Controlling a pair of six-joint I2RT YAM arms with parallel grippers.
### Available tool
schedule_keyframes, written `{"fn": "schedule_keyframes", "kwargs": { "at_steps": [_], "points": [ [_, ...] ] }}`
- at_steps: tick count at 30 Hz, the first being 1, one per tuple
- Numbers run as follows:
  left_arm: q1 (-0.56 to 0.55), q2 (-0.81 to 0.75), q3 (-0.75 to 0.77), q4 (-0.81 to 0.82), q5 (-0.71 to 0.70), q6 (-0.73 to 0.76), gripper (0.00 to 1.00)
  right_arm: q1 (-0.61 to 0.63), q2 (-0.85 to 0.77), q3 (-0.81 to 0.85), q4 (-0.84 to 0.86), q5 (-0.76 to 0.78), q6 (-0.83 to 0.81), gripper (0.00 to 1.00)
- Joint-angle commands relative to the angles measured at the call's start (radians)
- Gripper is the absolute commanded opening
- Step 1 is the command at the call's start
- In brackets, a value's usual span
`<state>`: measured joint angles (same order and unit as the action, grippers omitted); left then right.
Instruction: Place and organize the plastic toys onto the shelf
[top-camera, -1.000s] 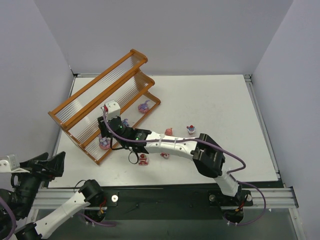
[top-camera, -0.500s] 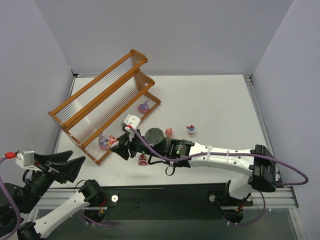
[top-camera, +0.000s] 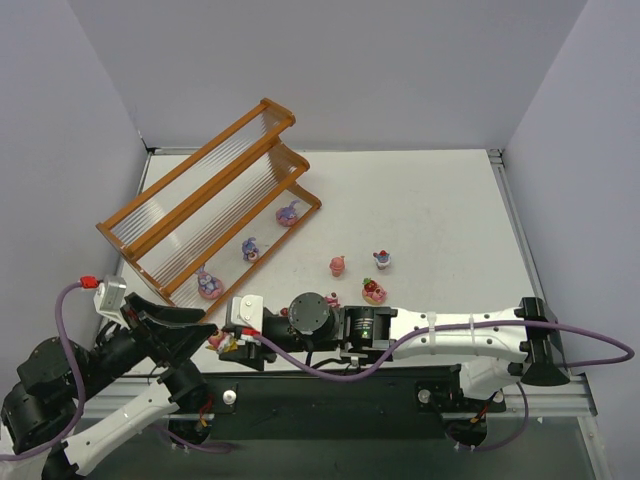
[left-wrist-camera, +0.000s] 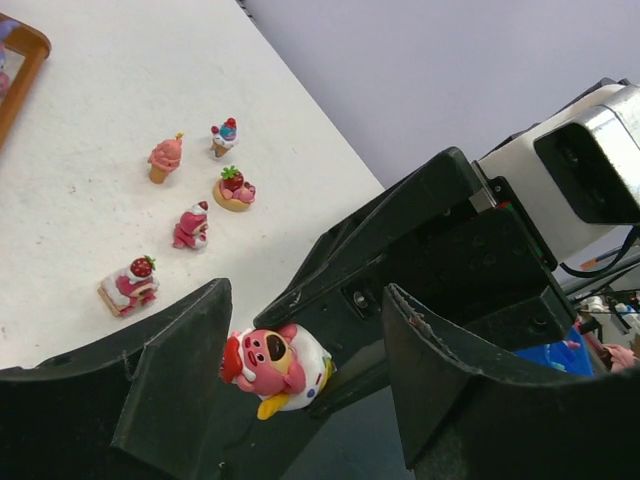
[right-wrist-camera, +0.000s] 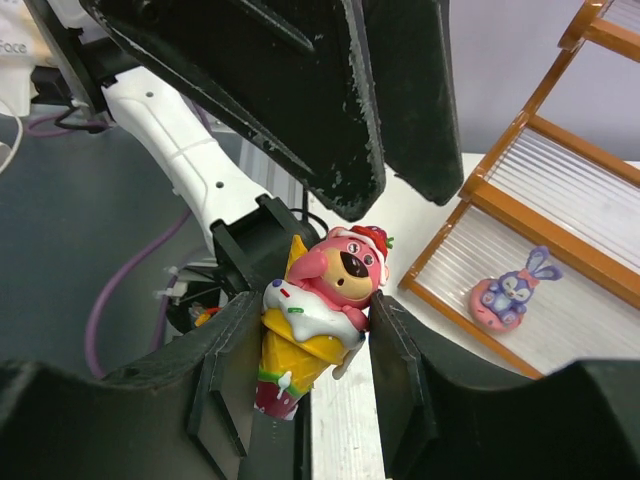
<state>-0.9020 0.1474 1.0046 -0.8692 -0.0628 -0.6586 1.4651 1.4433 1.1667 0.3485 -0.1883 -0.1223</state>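
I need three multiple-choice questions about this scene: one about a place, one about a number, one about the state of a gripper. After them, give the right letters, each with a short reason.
1. On which tier of the shelf does the purple bunny toy stand?
A) top tier
B) middle tier
C) lowest tier

2. How many toys stand on the shelf?
A) one
B) three
C) six

3. In what state are the right arm's fingers?
A) open and empty
B) shut on a pink bear cone toy
C) shut on the shelf frame

Answers:
1 C: the right wrist view shows it on the tier just behind the front rail.
2 B: the top view shows three toys in a row there.
3 B: the fingers press on both sides of the cone.
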Motion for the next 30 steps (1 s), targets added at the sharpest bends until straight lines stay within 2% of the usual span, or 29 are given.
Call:
{"fn": "schedule_keyframes", "kwargs": {
  "at_steps": [1, 11, 16, 19, 22, 24, 26, 27, 30],
  "points": [
    [-0.008, 0.017, -0.015, 0.016, 0.028, -0.055, 0.71, 0.024, -0.055, 0.033, 0.056, 0.047, -0.091, 0.0],
    [-0.008, -0.026, -0.026, -0.056, -0.072, -0.067, 0.71, 0.058, -0.072, 0.014, 0.107, 0.116, -0.158, 0.0],
    [-0.006, -0.026, -0.044, -0.05, -0.058, -0.081, 0.71, 0.07, -0.072, 0.007, 0.129, 0.133, -0.191, 0.0],
    [-0.008, -0.032, -0.058, -0.03, -0.031, -0.09, 0.66, 0.074, -0.069, 0.007, 0.138, 0.144, -0.204, 0.0],
    [-0.006, -0.038, -0.063, -0.013, -0.012, -0.098, 0.58, 0.078, -0.063, 0.004, 0.147, 0.161, -0.218, 0.0],
    [-0.006, -0.04, -0.063, -0.004, -0.003, -0.107, 0.42, 0.08, -0.061, 0.002, 0.152, 0.17, -0.22, 0.0],
    [-0.006, -0.042, -0.057, 0.009, 0.004, -0.107, 0.33, 0.08, -0.057, -0.004, 0.168, 0.184, -0.221, 0.0],
    [-0.008, -0.042, -0.057, 0.01, 0.004, -0.11, 0.23, 0.08, -0.052, -0.007, 0.173, 0.185, -0.221, 0.0],
    [-0.006, -0.035, -0.054, 0.021, 0.003, -0.116, 0.09, 0.081, -0.04, -0.002, 0.185, 0.23, -0.218, 0.0]
  ]
}}
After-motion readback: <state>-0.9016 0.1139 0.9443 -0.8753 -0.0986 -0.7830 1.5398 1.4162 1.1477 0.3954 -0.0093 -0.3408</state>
